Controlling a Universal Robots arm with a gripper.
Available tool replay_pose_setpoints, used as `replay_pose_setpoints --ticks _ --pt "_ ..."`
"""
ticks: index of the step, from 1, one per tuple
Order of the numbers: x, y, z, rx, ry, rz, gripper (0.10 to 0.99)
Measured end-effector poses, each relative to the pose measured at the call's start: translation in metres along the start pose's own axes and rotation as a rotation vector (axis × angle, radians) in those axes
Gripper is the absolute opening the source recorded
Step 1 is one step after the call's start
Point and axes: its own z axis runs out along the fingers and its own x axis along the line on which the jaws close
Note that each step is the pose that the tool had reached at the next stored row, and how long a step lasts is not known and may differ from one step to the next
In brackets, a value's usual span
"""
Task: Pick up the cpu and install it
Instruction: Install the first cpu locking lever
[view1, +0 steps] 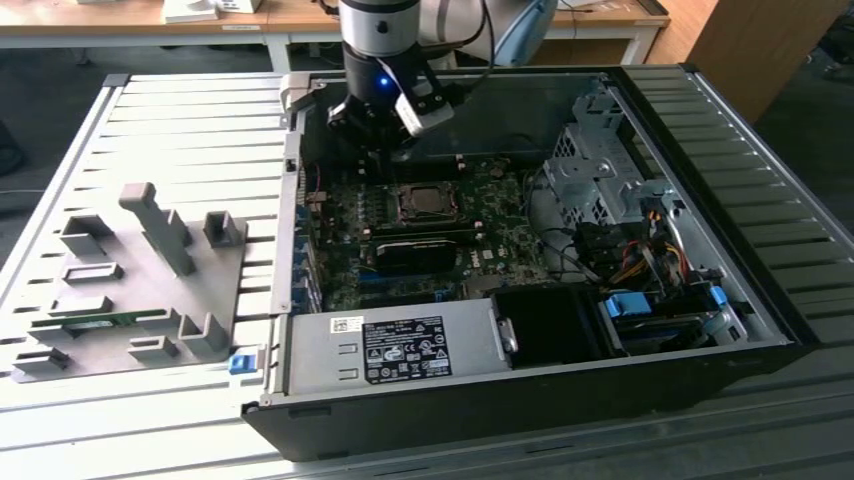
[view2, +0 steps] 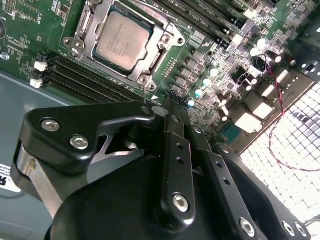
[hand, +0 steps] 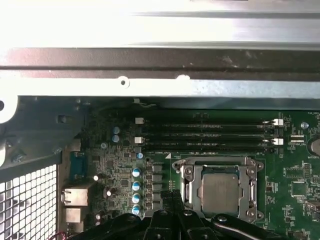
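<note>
The cpu (view2: 123, 40) lies seated in its motherboard socket (view2: 165, 42), apparently installed, while the hand (view2: 172, 102) hovers beside it, clenched and empty.

open room above cpu (view2: 122, 41), case wall (hand: 160, 62) beside socket

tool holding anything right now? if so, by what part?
Nothing. The tool is shut with nothing between its fingertips, beside the socket; the cpu already sits in the motherboard socket, apart from the tool.
</note>
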Motion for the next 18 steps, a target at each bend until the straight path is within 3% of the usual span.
replay_pose_setpoints --ticks 18 --pt "0.0050 0.0204 0.0012 0.000 -0.0001 0.000 0.106"
